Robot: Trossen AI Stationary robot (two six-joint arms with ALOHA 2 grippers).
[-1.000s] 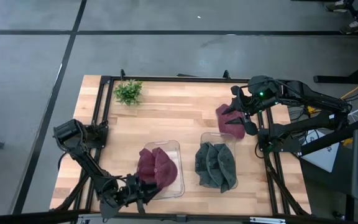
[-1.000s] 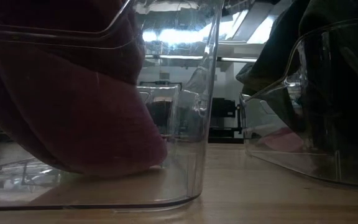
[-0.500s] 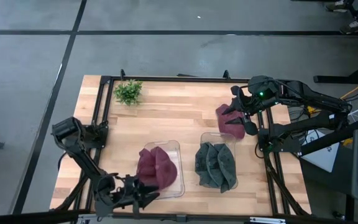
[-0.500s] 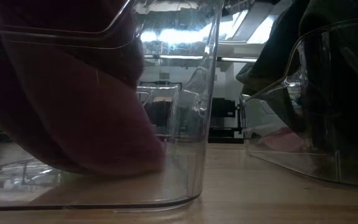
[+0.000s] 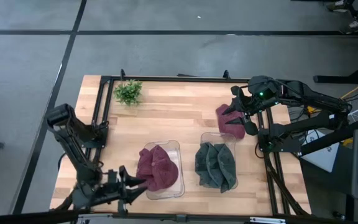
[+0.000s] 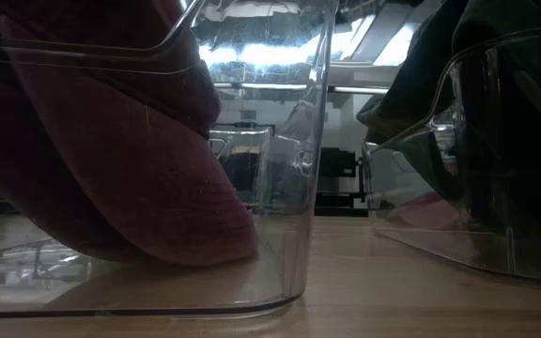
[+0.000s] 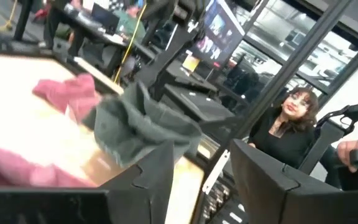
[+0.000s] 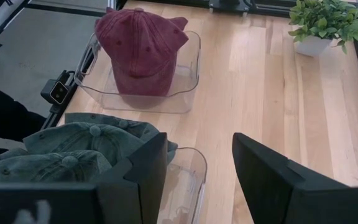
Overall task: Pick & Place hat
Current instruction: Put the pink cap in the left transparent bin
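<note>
A maroon hat sits in the left clear bin; it also shows in the low view and the right wrist view. Green hats fill the right clear bin. Another maroon hat lies on the table at the right. My left gripper is open and empty at the near edge, just left of the maroon bin. My right gripper is open high above the loose maroon hat; its wrist view shows nothing between the fingers.
A small potted plant stands at the far left of the table. Bare wood lies between the plant and the bins. A black frame runs round the table's edges. A person sits in the room beyond the table.
My left gripper has drawn back from the maroon bin toward the table's left edge, rising at the near edge. The maroon hat in that bin has shifted and settled a little.
</note>
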